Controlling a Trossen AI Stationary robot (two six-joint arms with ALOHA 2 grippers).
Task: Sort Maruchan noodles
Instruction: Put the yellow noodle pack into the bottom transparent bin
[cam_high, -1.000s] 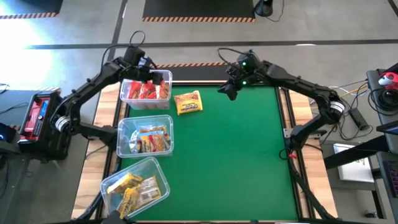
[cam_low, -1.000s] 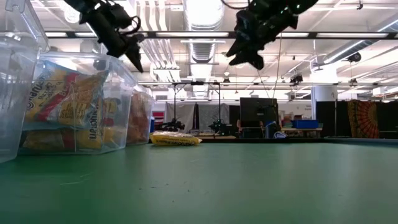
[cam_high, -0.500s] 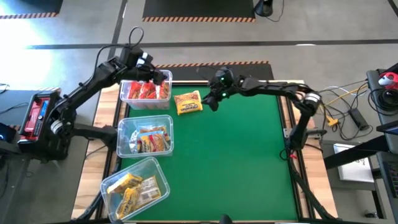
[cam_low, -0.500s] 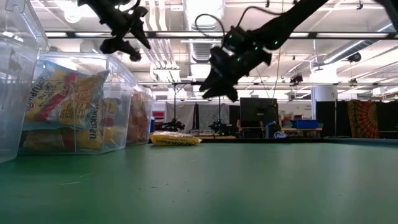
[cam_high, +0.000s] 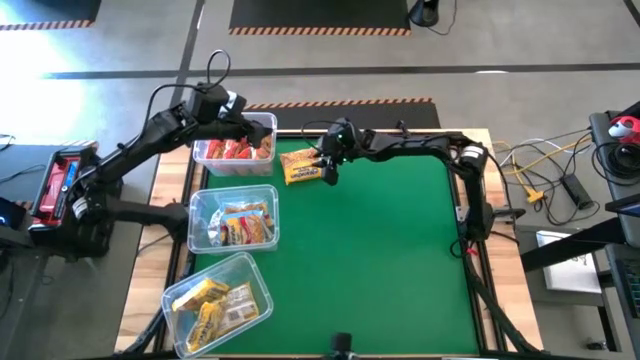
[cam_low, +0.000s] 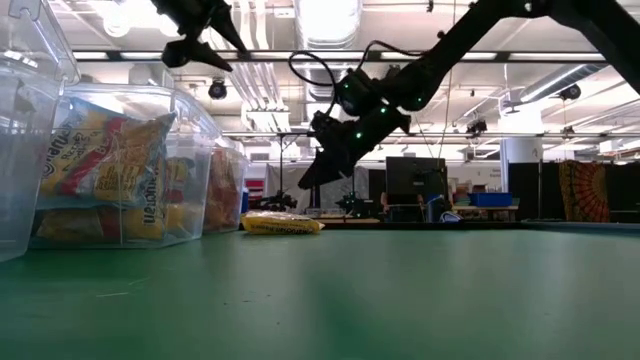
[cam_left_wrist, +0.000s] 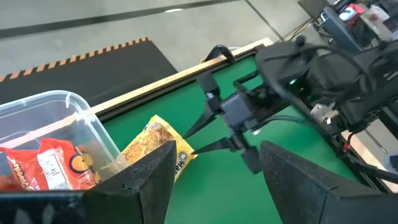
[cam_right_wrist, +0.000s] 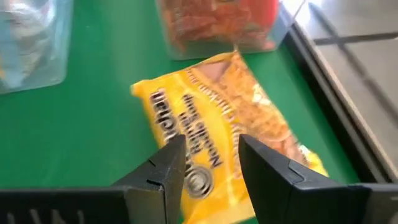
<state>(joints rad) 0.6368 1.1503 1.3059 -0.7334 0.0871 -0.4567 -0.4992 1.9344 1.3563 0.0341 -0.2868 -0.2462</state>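
Observation:
One yellow noodle packet (cam_high: 303, 166) lies flat on the green mat beside the far bin; it also shows in the low view (cam_low: 282, 222) and fills the right wrist view (cam_right_wrist: 211, 118). My right gripper (cam_high: 328, 170) (cam_right_wrist: 211, 168) hovers open just above the packet's right edge, slanting down toward it (cam_low: 310, 178). My left gripper (cam_high: 238, 108) (cam_left_wrist: 214, 180) is open, high above the far bin (cam_high: 262, 128), which holds red packets (cam_left_wrist: 43, 165). The other packets lie in bins.
Three clear bins stand along the mat's left side: far bin with red packets, middle bin (cam_high: 200, 205) with orange-and-blue packets, near bin (cam_high: 262, 290) with yellow packets. The rest of the green mat (cam_high: 390, 260) is bare. A wooden rim (cam_high: 465, 200) borders the mat.
My right gripper has swung from the mat's far middle toward the left and come down toward the yellow packet, now just above its right edge. My left gripper has risen a little above the far bin. The packet has stayed put.

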